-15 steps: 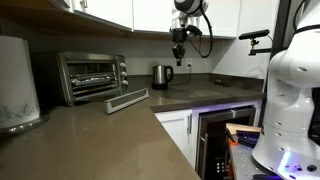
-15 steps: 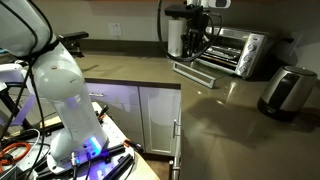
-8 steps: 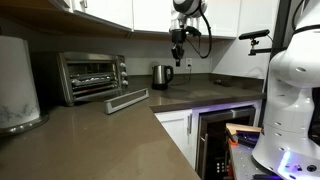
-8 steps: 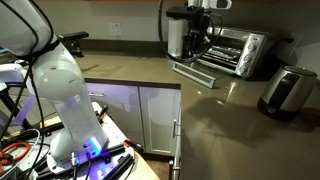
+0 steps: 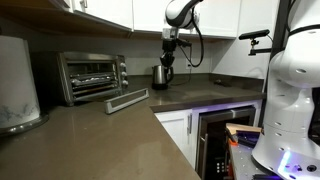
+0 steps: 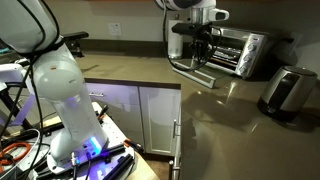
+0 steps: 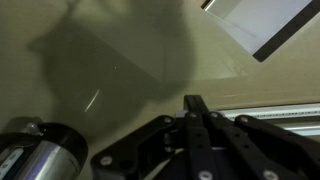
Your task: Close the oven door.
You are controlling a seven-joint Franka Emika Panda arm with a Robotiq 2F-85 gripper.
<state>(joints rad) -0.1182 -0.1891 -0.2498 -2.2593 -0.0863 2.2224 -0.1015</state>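
The small stainless toaster oven (image 5: 90, 75) stands on the counter against the wall. Its glass-fronted oven door (image 5: 126, 100) hangs open, lying flat toward the front, with the bar handle along its outer edge. It shows in both exterior views, oven (image 6: 238, 50) and door (image 6: 194, 72). My gripper (image 5: 167, 60) hangs above the counter between the open door and a kettle, apart from both. In an exterior view the gripper (image 6: 203, 50) is just above the door. In the wrist view the fingers (image 7: 193, 106) are pressed together and hold nothing.
A steel kettle (image 5: 160, 76) stands beside the gripper and shows in the wrist view (image 7: 35, 152). A large pale paper towel roll (image 5: 15, 85) stands at the counter's end. A dark under-counter appliance (image 5: 222, 140) is below. Wall cabinets (image 5: 110, 12) hang overhead.
The gripper has come down and moved toward the oven's open door, away from the wall corner. The door has not moved.
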